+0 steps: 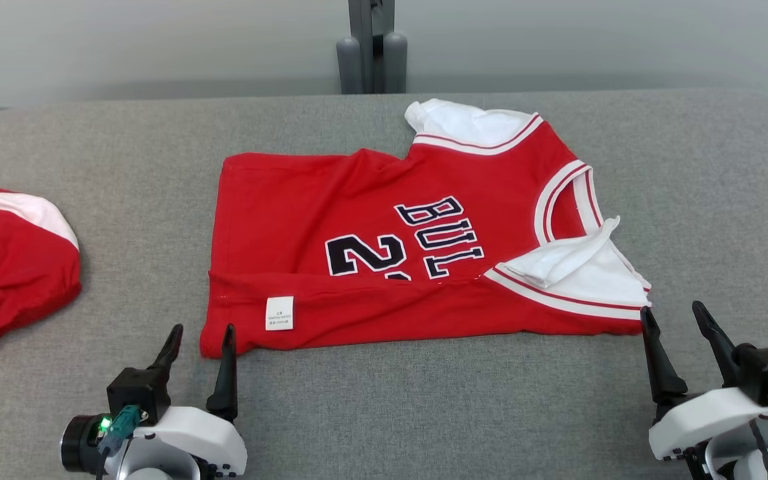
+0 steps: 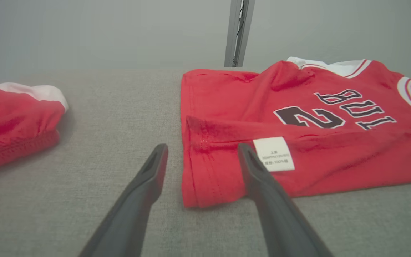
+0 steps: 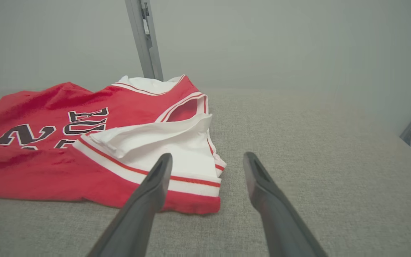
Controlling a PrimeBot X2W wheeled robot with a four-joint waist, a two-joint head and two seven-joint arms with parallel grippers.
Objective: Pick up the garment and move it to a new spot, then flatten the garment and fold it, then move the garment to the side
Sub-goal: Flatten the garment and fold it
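The garment [image 1: 384, 247] is a red jersey with white trim and dark lettering, lying on the grey table with its near long edge folded over, a white label showing on that fold. It also appears in the left wrist view [image 2: 298, 142] and the right wrist view [image 3: 84, 142]. My left gripper [image 1: 201, 333] stands open at the jersey's near left corner, the corner lying between its fingers [image 2: 202, 150] in the wrist view. Just off the near right corner my right gripper [image 1: 677, 313] is open with nothing held, its left finger beside the white sleeve [image 3: 177, 157].
A second red and white cloth [image 1: 4, 267] lies bunched at the table's left edge, also seen in the left wrist view [image 2: 13, 117]. A grey post [image 1: 371, 47] rises behind the table's far edge. Bare grey table surface [image 1: 724, 200] extends to the right of the jersey.
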